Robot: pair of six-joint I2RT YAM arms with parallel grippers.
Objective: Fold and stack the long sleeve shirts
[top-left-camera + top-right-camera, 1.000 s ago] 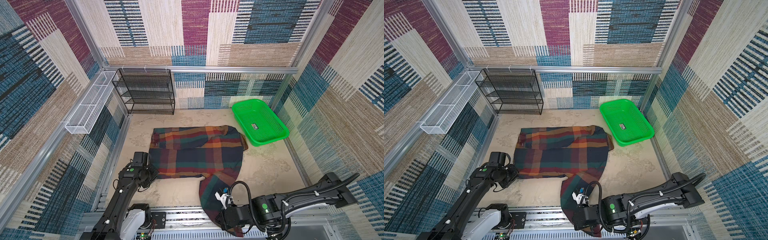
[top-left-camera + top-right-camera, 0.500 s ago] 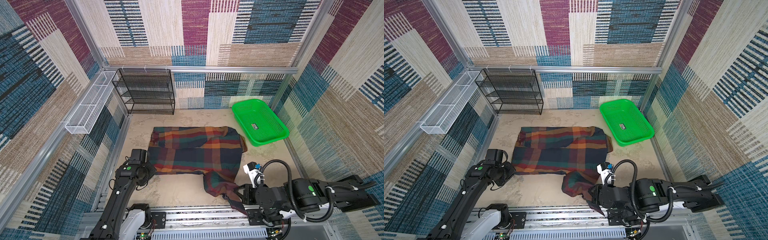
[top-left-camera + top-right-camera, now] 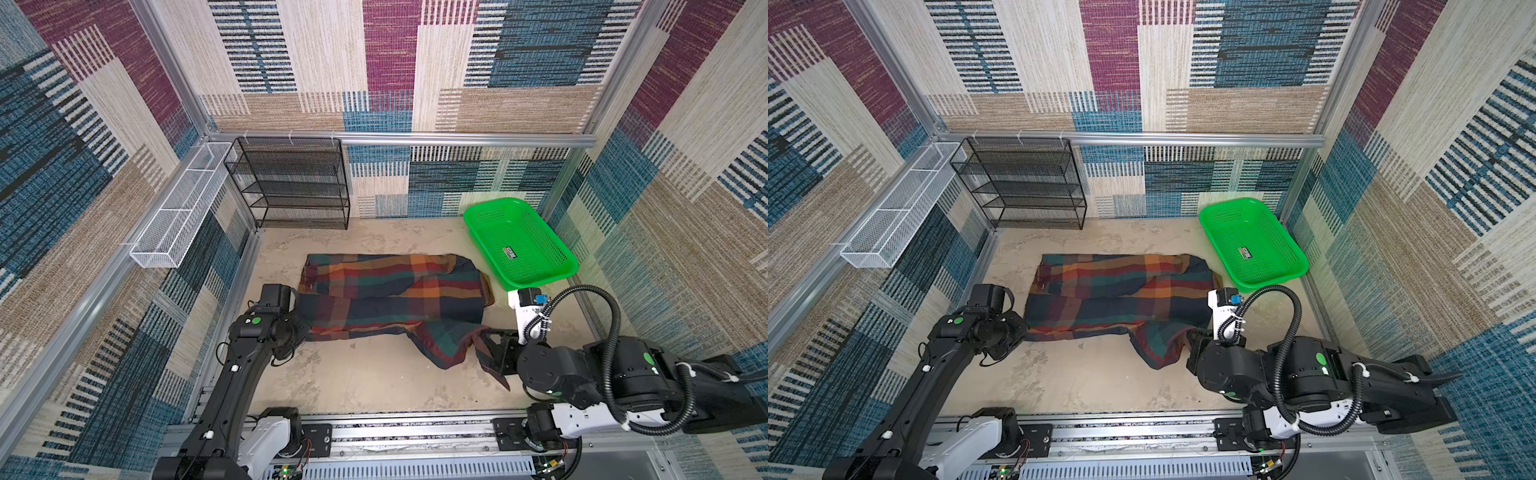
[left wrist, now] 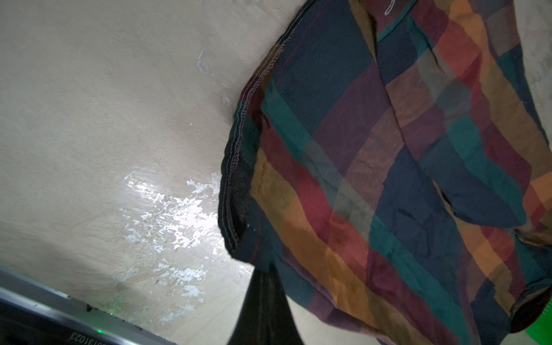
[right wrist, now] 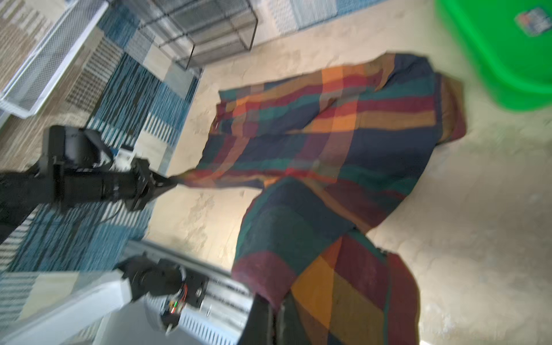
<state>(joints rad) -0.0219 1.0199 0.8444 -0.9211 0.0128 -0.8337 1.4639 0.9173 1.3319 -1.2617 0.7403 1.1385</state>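
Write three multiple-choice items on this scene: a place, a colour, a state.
1. The green basket stands: A) at the table's far right corner B) at its near left corner C) in its middle.
2. The shelf rack at the back wall is: A) white B) black C) green.
3. The right gripper is: A) open B) shut on the plaid shirt C) shut on the basket.
Key: 1 A: it sits by the right wall; 2 B: its mesh is black; 3 B: plaid cloth is pinched in its jaws.
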